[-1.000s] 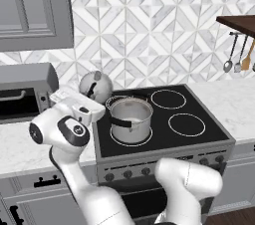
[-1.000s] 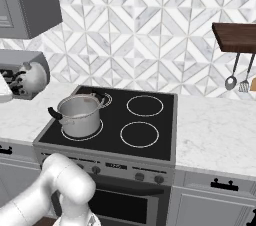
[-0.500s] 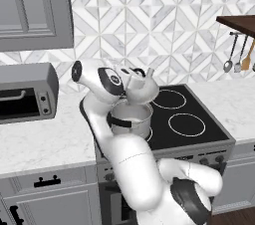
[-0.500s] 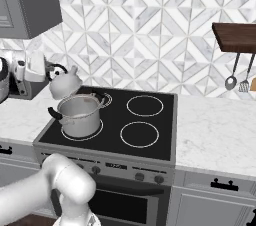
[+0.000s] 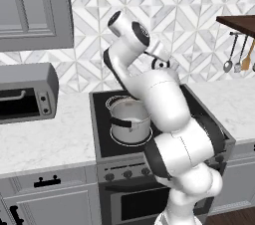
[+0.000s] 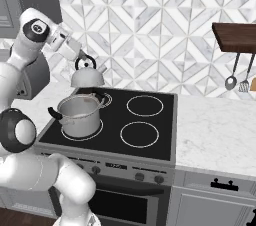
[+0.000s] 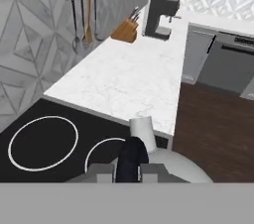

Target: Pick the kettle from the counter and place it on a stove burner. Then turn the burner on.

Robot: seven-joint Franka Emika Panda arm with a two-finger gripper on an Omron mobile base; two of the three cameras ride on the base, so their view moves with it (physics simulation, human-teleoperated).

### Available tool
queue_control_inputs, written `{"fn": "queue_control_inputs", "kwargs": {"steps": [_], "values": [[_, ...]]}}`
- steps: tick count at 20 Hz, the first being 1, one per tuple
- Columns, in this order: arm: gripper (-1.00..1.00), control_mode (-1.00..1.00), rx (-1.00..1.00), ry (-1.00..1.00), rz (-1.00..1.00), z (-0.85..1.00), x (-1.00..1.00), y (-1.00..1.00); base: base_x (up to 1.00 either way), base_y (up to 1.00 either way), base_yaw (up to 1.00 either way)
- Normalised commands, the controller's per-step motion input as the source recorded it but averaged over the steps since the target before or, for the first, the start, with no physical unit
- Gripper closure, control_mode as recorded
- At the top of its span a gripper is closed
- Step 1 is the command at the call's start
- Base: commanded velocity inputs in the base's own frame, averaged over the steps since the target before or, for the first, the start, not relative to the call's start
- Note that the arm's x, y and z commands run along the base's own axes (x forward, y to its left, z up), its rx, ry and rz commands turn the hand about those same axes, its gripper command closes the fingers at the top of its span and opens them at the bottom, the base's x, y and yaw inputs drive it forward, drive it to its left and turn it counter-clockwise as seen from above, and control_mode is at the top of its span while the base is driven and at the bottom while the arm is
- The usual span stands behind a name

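Silvery-white kettle (image 6: 88, 76) hangs off the tabletop by its dark upright handle, clenched in the pincer (image 6: 82, 58), above the cooktop's rear-left corner behind the steel pot (image 6: 80, 115); free stove burner (image 6: 145, 105) lies just right of it.

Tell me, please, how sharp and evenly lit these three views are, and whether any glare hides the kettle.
Right base view: even flat light, no glare, kettle crisp. Left base view: equally flat, the arm covers most of it. Hand view: softer, slightly blurred, the kettle's handle dark between the fingers.
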Motion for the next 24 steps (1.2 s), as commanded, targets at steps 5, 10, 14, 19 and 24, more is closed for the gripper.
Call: {"fn": "queue_control_inputs", "kwargs": {"steps": [5, 10, 14, 19, 24], "values": [[1.0, -1.0, 0.15, -0.17, 0.09, -0.26, 0.07, -1.0, 0.0, 0.0, 0.0], [1.0, -1.0, 0.08, -0.35, 0.24, -0.34, -0.06, -1.0, 0.0, 0.0, 0.0], [1.0, -1.0, 0.0, -0.37, 0.39, -0.54, -0.42, -1.0, 0.0, 0.0, 0.0], [1.0, -1.0, -0.05, -0.1, 0.54, -0.83, -0.04, -1.0, 0.0, 0.0, 0.0], [1.0, -1.0, -0.21, 0.0, 0.47, -0.84, 0.0, -0.48, 0.0, 0.0, 0.0]]}}
